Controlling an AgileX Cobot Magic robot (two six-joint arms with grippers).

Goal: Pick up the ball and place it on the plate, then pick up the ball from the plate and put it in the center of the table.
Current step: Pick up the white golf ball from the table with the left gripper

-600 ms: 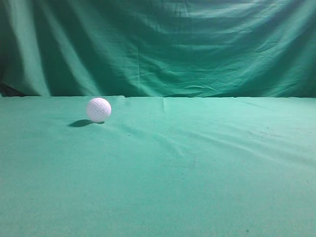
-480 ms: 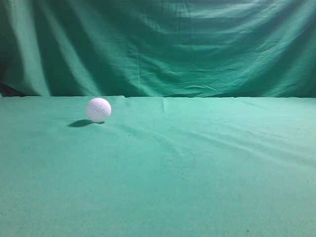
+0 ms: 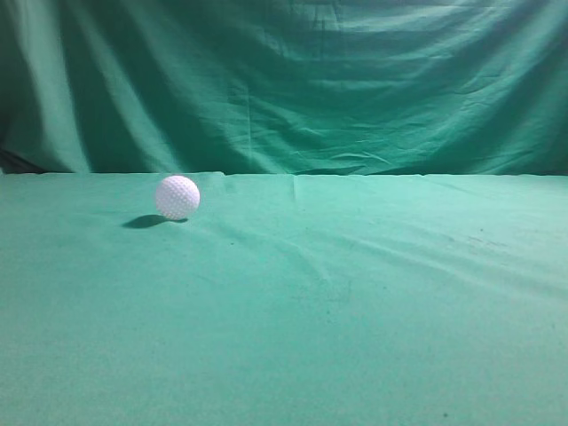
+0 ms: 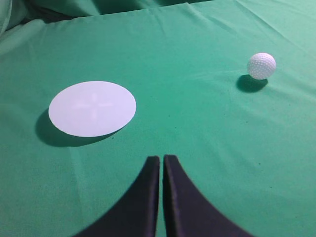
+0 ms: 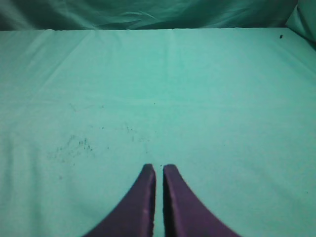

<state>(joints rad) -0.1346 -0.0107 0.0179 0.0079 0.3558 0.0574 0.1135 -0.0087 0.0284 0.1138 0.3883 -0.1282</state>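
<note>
The white dimpled ball [image 3: 177,196] rests on the teal-green table [image 3: 355,302], left of middle and far back in the exterior view. It also shows in the left wrist view [image 4: 261,65], far right and well ahead of my left gripper [image 4: 162,158]. A flat white round plate [image 4: 92,108] lies to the left, ahead of that gripper. The left gripper is shut and empty, above the cloth. My right gripper [image 5: 159,168] is shut and empty over bare cloth. Neither gripper shows in the exterior view.
A draped green backdrop curtain [image 3: 284,80] hangs behind the table's far edge. Dark specks [image 5: 74,145] mark the cloth left of the right gripper. The plate is out of the exterior view.
</note>
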